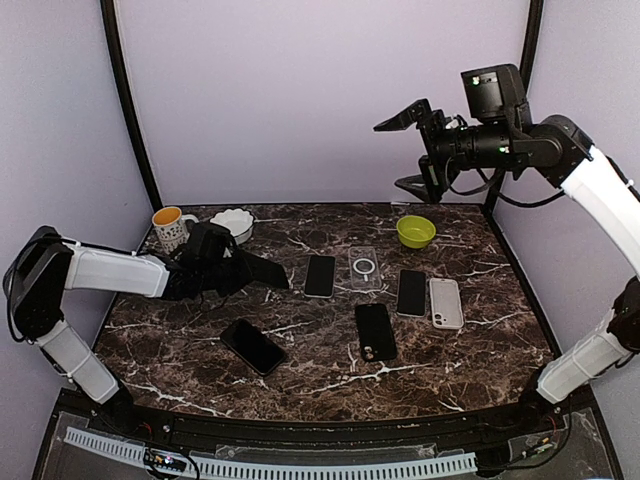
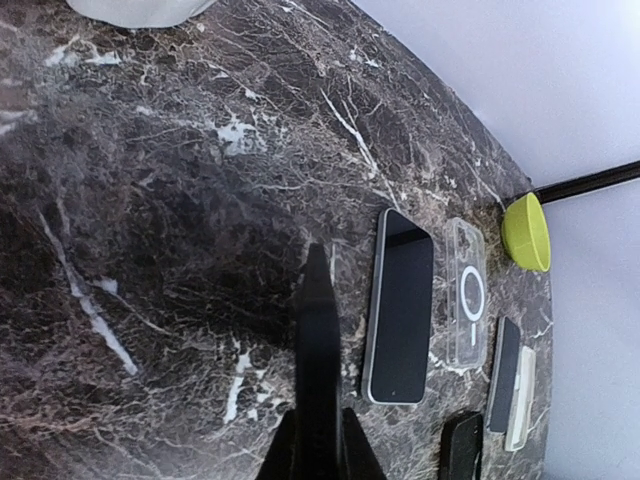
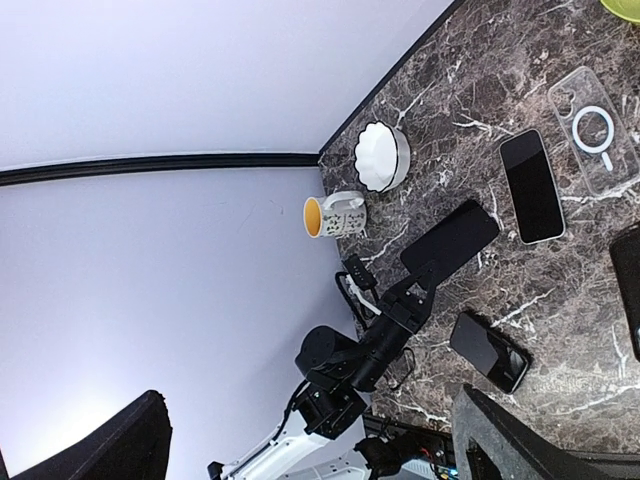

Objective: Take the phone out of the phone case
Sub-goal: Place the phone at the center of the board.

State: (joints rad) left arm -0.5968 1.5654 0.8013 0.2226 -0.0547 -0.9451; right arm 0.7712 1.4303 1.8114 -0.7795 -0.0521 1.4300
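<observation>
My left gripper [image 1: 228,272] is shut on one end of a thin black slab [image 1: 265,270], held low over the left of the table; I cannot tell whether the slab is a phone or a case. It shows edge-on [image 2: 318,330] in the left wrist view and flat [image 3: 450,240] in the right wrist view. A black phone in a dark case [image 1: 253,346] lies near the front. Also on the table are a bare phone [image 1: 320,275], a clear case [image 1: 365,267] and a black case [image 1: 375,331]. My right gripper [image 1: 408,153] hangs open and empty, high at the back right.
Another dark phone [image 1: 412,292] and a white case [image 1: 446,302] lie side by side on the right. A green bowl [image 1: 416,231] sits at the back right. A white bowl [image 1: 232,222] and a mug [image 1: 170,228] stand at the back left. Purple walls enclose the marble table [image 1: 470,350].
</observation>
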